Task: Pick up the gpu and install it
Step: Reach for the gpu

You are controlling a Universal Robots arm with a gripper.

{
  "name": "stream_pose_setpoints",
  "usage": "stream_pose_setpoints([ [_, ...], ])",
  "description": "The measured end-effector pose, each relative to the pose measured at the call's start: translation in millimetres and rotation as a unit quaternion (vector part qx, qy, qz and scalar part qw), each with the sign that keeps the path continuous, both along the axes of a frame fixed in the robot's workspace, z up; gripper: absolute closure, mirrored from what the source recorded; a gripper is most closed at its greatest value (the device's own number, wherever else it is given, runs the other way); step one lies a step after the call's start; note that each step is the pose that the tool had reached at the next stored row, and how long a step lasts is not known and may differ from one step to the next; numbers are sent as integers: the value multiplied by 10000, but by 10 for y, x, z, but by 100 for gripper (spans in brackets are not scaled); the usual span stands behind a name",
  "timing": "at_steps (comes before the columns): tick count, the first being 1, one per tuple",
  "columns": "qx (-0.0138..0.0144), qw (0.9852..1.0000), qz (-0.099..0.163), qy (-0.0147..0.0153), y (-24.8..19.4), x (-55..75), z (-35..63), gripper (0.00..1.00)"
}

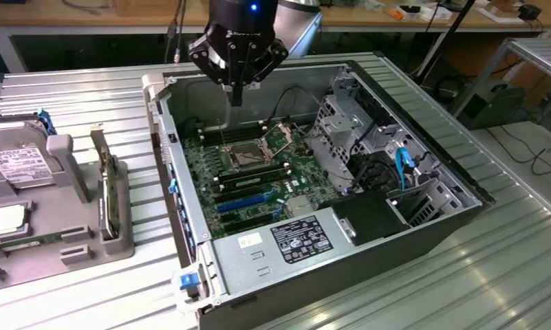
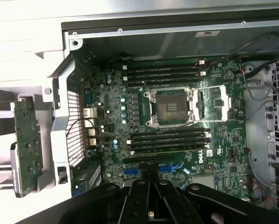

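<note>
The gpu (image 1: 112, 196) stands on edge in a slot of the grey holder (image 1: 78, 227) at the exterior view's left, beside the open computer case (image 1: 349, 240). In the wrist view the gpu (image 2: 28, 144) shows as a green board outside the case's rear wall. My gripper (image 1: 236, 96) hangs above the rear part of the motherboard (image 1: 247, 172), well apart from the gpu. Its black fingers (image 2: 141, 196) are shut together with nothing between them, over the memory slots (image 2: 130, 171).
A grey hard drive (image 1: 23, 165) and a small square chip (image 1: 5, 220) rest in the same holder. Inside the case are the open processor socket (image 2: 172, 106), memory sticks (image 2: 169, 137), a drive cage (image 1: 349, 130) and the power supply (image 1: 298, 240). The table is ribbed metal.
</note>
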State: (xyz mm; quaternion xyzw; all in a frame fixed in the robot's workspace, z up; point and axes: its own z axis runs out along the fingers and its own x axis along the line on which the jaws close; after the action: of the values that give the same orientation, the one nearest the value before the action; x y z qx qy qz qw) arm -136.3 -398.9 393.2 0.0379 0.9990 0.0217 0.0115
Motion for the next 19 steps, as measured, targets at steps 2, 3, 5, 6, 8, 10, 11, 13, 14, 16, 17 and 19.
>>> stream_pose_setpoints([
  [2,0,10000,0,0,0,-21,0,89],
  [3,0,10000,0,0,0,-34,0,89],
  [5,0,10000,0,0,0,-70,0,89],
  [6,0,10000,0,0,0,-78,0,89],
  [8,0,10000,0,0,0,-110,0,89],
  [10,0,10000,0,0,0,-134,0,89],
  [11,0,10000,0,0,0,-143,0,89],
  [13,0,10000,0,0,0,-166,-1,89],
  [14,0,10000,0,0,0,-176,0,89],
  [16,0,10000,0,0,0,-214,0,89],
  [17,0,10000,0,0,0,-230,-1,89],
  [19,0,10000,0,0,0,-263,-2,89],
])
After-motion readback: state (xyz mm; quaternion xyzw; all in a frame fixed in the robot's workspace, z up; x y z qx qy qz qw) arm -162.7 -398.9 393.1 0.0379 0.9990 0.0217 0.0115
